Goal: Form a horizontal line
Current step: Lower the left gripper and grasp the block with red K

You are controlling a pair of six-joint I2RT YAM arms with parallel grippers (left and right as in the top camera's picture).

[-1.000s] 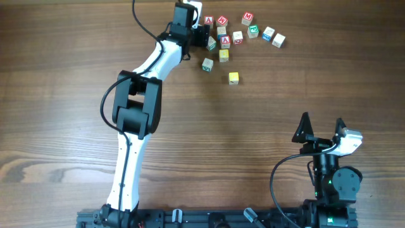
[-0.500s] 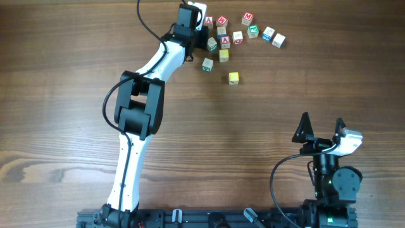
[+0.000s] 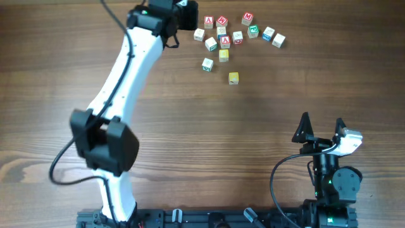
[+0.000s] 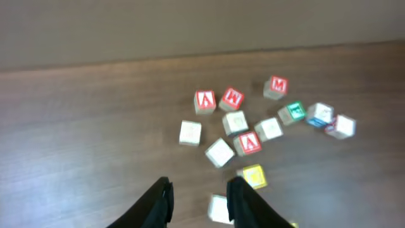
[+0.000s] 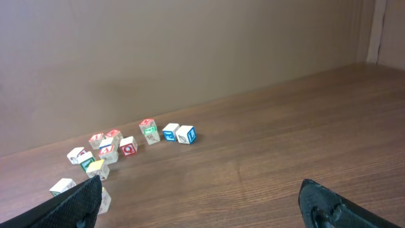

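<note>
Small lettered cubes lie scattered at the table's far side; no horizontal line of touching cubes is in view. A whitish cube [image 3: 199, 34] [image 4: 190, 133] sits at the cluster's left edge, a yellow cube [image 3: 223, 55] [image 4: 254, 175] lower down, and a green-marked white cube [image 3: 224, 42] [image 4: 247, 143] between them. My left gripper [image 3: 188, 14] [image 4: 199, 183] hangs above and left of the cluster, jaws a narrow gap apart with a white cube on the table partly showing between them. My right gripper [image 3: 323, 123] [image 5: 201, 183] stands wide open and empty near the front right.
Another whitish cube [image 3: 207, 64] and a lone yellow cube [image 3: 233, 77] lie nearest the table's middle. Red-lettered cubes [image 3: 247, 18], a green one [image 3: 253, 30] and a blue one [image 3: 268, 33] spread to the right. A wall rises behind the far table edge [image 4: 202, 54].
The left arm swung up and to the left, away from the cluster, and its jaws narrowed. The whitish cube at the cluster's left edge is now uncovered. The right arm has not moved.
</note>
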